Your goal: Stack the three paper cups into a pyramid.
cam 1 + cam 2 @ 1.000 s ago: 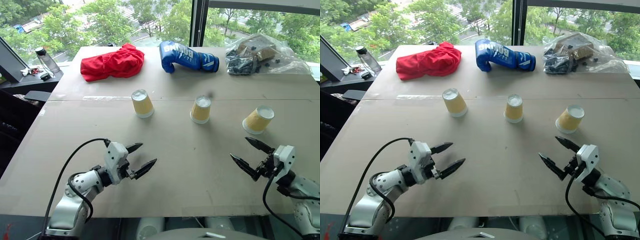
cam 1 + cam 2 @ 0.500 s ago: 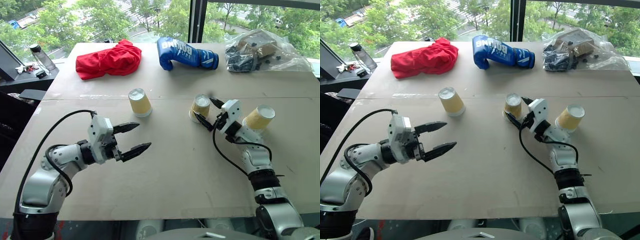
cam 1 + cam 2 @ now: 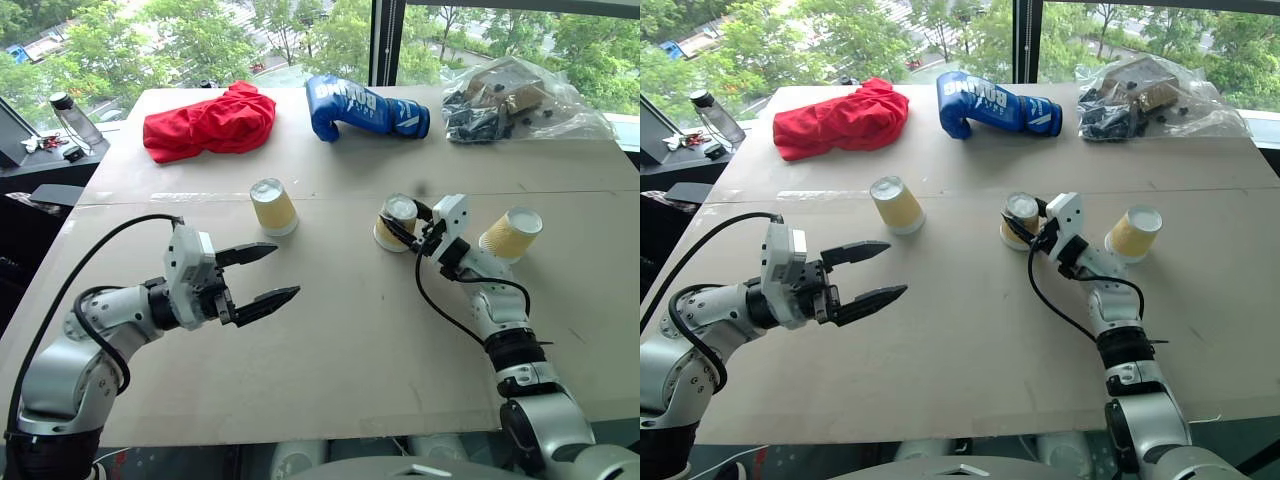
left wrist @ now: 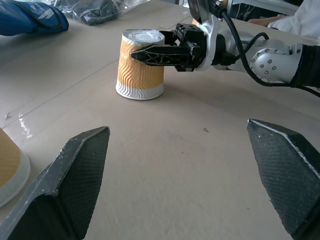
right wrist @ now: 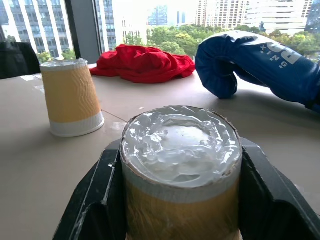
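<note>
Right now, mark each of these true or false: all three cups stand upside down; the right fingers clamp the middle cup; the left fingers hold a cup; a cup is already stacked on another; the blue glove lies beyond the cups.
1. All three cups upside down: true.
2. Right fingers clamp the middle cup: true.
3. Left fingers hold a cup: false, they are open, holding nothing.
4. A cup is stacked: false, the left cup, middle cup and right cup stand apart on the table.
5. Blue glove lies beyond them: true.

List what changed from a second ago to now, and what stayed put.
The right gripper swung forward and inward from the table's near edge and closed on the middle cup. The left gripper rose, still open and empty. All three cups, including the left cup and right cup, kept their places.
</note>
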Tool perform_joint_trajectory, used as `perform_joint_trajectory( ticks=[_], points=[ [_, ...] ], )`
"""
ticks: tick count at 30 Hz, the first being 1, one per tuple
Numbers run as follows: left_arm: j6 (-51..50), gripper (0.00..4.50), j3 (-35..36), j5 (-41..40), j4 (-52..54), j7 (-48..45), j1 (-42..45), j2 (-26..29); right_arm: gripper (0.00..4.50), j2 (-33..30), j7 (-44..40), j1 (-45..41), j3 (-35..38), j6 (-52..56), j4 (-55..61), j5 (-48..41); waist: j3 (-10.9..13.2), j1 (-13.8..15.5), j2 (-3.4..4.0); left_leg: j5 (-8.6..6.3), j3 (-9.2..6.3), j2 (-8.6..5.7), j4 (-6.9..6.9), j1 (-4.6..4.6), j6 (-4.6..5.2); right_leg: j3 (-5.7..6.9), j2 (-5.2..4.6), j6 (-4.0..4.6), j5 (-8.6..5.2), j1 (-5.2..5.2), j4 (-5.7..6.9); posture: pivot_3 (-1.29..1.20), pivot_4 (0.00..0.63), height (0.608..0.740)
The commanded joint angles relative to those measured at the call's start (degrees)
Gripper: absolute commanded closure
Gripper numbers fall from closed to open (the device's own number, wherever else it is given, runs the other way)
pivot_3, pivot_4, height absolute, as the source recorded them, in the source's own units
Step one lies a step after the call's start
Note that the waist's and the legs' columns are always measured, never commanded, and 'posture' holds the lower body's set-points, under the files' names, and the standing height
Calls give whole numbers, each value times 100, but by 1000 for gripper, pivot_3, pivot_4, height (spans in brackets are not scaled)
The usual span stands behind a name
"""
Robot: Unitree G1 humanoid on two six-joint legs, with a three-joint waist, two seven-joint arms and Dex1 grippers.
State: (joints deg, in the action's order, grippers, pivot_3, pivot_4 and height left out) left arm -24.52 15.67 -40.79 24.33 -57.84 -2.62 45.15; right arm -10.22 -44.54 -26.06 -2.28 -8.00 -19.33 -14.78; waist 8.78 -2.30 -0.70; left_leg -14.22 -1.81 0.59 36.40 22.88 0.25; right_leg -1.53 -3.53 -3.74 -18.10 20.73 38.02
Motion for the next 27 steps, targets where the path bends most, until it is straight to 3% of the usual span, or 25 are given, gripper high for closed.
perform_joint_trajectory(
  ticks=[1, 5, 6, 7, 10, 18, 27],
  points=[
    [87, 0, 98, -71, 221, -164, -32, 68, 2589, -315, -464, 527, -341, 685, 1263, -271, 0, 4, 0, -6, 0, 0, 0, 0, 10, 0, -1, 0, 0, 0, 1, 0, 150, 740],
    [119, 0, -132, 97, 213, -299, 7, 118, 2589, -636, -461, 846, -598, 906, 1624, 15, -1, -4, 0, -9, 3, 0, 0, -7, 16, -4, -1, 0, 0, -2, 5, 0, 150, 740],
    [110, 0, -170, 94, 215, -310, 46, 109, 1792, -640, -376, 861, -592, 936, 1644, 37, -2, 0, -1, -9, 4, 0, 0, -11, 16, -5, 0, 0, 0, -3, 7, 0, 150, 740],
    [92, 0, -214, 91, 218, -333, 100, 113, 1573, -647, -350, 870, -558, 992, 1676, -16, -2, 6, -1, -9, 3, 0, 0, -13, 16, -4, 0, 0, 1, -5, 9, 0, 150, 740],
    [67, 0, -362, 141, 210, -455, 241, 205, 71, -715, -381, 915, -343, 1098, 1988, -326, -1, 17, -1, -9, 0, 0, 1, -13, 16, -2, 2, 0, 1, -4, 12, 0, 150, 740],
    [-552, 0, -771, -295, 302, -546, 1255, 290, 71, -1547, 54, 1895, 445, 1789, 4089, -785, 1, 149, 1, -9, -4, -3, 4, 3, 16, 4, 1, -1, 0, -4, 0, 0, 150, 740],
    [-719, 0, -1401, -170, -197, -649, 2417, -51, 71, -1258, 1635, 2302, 1568, 1001, 3972, 10, 1, 149, 1, -7, 1, -8, 13, -3, 13, -7, 18, -1, 0, -4, 10, 0, 150, 740]
  ],
)
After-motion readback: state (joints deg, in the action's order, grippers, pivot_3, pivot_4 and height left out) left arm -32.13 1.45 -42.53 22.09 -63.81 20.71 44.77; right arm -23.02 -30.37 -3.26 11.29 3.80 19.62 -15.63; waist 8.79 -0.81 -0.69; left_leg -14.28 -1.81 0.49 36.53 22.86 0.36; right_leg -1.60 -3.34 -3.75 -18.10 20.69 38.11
